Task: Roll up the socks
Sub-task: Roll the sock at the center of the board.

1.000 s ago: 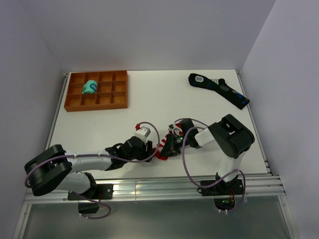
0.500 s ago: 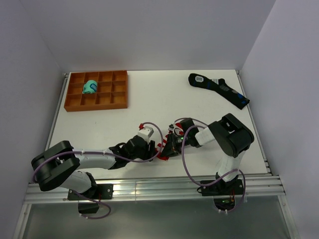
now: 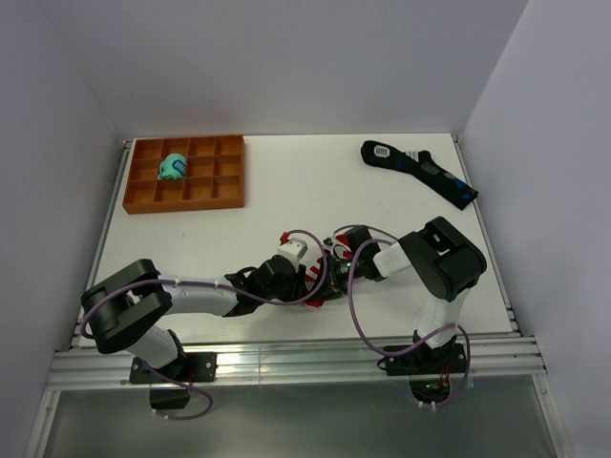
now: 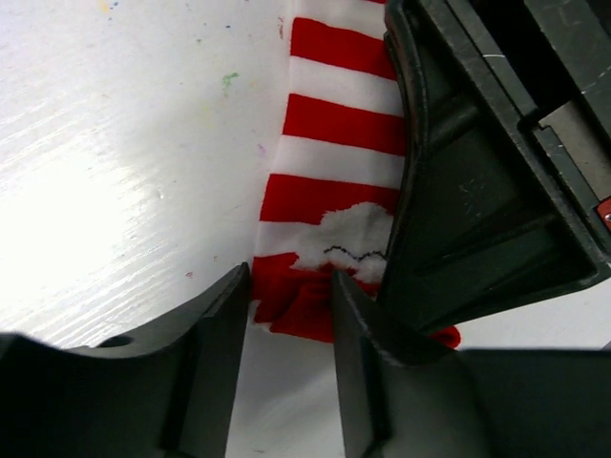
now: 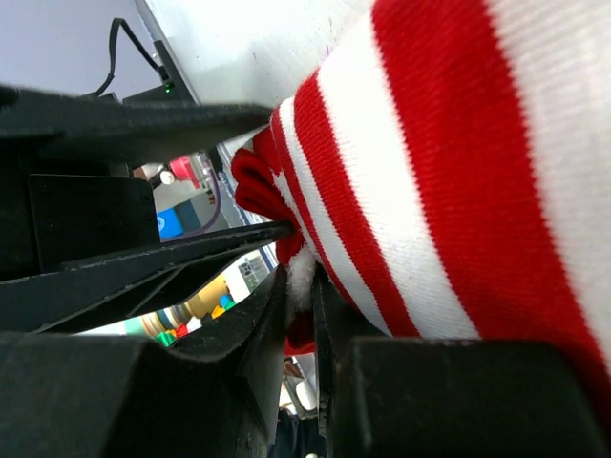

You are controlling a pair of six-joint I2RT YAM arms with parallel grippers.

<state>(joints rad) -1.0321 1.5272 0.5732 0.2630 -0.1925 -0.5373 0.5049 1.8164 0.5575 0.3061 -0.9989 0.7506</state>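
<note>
Where the two arms meet at the near middle of the table (image 3: 286,210), the overhead view shows the socks (image 3: 319,282) almost wholly covered. Only scraps of red appear between the left tool (image 3: 307,280) and the right tool (image 3: 334,272), which sit just beside each other. An orange compartmented tray (image 3: 143,205) with a teal bundle (image 3: 173,167) lies far left. A long black sock (image 3: 420,172) lies far right, well apart from the work.

Left wrist view: the socks lie flat on the glossy white table as soft knit with red and white bands across their width. The long axis runs straight away from the left tool, passing beneath the right tool's blocky black body. The left tool straddles the crumpled red end, where a white mark sits. Fabric fills the gap between its dark fingers (image 4: 215,363), but whether they pinch or merely flank it cannot be told. This end-on alignment is what a roll along the axis depends on; the left arm is the nearer to that free end.

Right wrist view: the right tool is clenched on the socks, a fold of red and white knit held in the narrow slot between its fingers (image 5: 272,329). The striped bulk swells rounded to the right.
</note>
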